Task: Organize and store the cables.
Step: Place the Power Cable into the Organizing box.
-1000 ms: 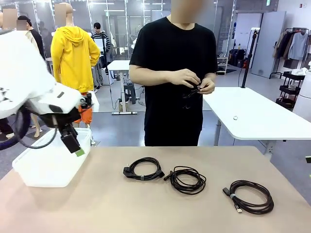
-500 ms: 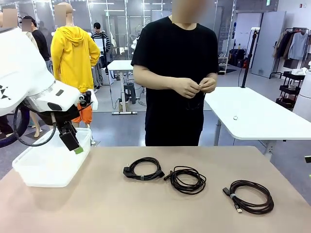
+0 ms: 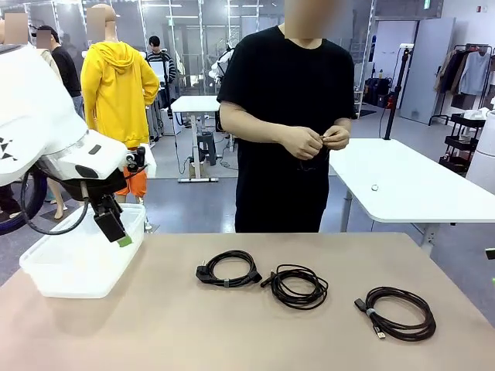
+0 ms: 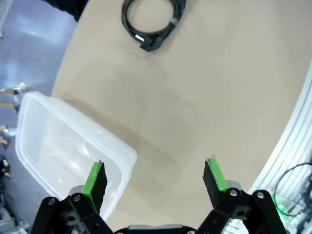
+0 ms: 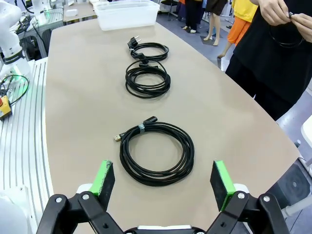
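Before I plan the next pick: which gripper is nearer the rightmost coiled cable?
Right. The right gripper hovers open to the right of that cable; the left gripper hangs open over the white bin at the far left end of the table.

3 coiled cables (image 3: pixel 226 283) (image 3: pixel 298 304) (image 3: pixel 402 332) are counted, well right of L pincer (image 4: pixel 156 168); 1 clear bin (image 3: pixel 46 278) partly under it; 1 more cord (image 5: pixel 287 46) is held by 1 person (image 3: pixel 286 116).
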